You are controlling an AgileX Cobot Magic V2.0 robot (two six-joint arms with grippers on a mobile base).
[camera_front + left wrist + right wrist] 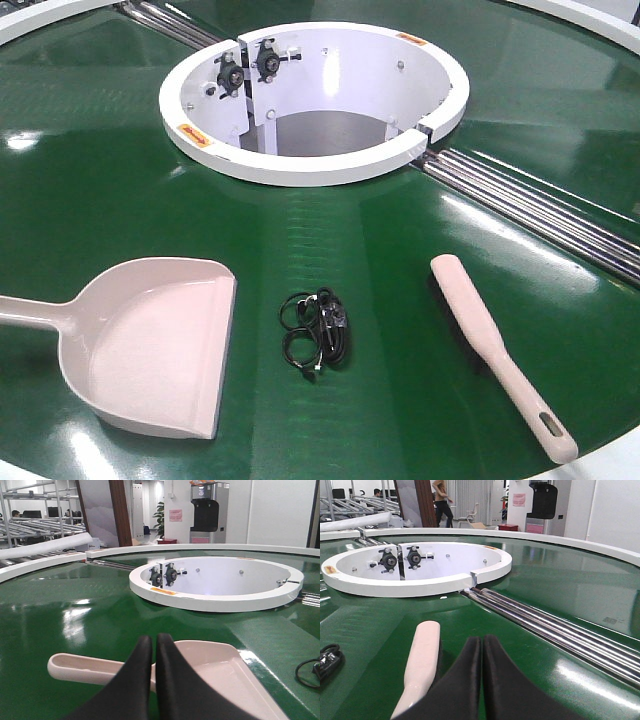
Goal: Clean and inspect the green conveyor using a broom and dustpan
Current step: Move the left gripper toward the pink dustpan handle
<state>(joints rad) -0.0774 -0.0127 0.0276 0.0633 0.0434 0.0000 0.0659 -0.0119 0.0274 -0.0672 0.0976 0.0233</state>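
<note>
The green conveyor (110, 190), a wide glossy dark-green curved belt, fills my front view around a white ring-shaped hub (300, 168). Silver metal rollers (540, 210) run off to the hub's right. On the belt, the pale beige plastic scoop-shaped dustpan (150, 350) lies at left, its mouth toward a small coil of black cable (318, 332). The long narrow pale beige plastic broom (495, 350) lies at right. My left gripper (154, 642) has its black fingers clenched together on nothing, in front of the dustpan where handle meets scoop; I cannot tell if they touch it. My right gripper (481, 642) is likewise clenched empty, well above the belt, short of the broom.
</note>
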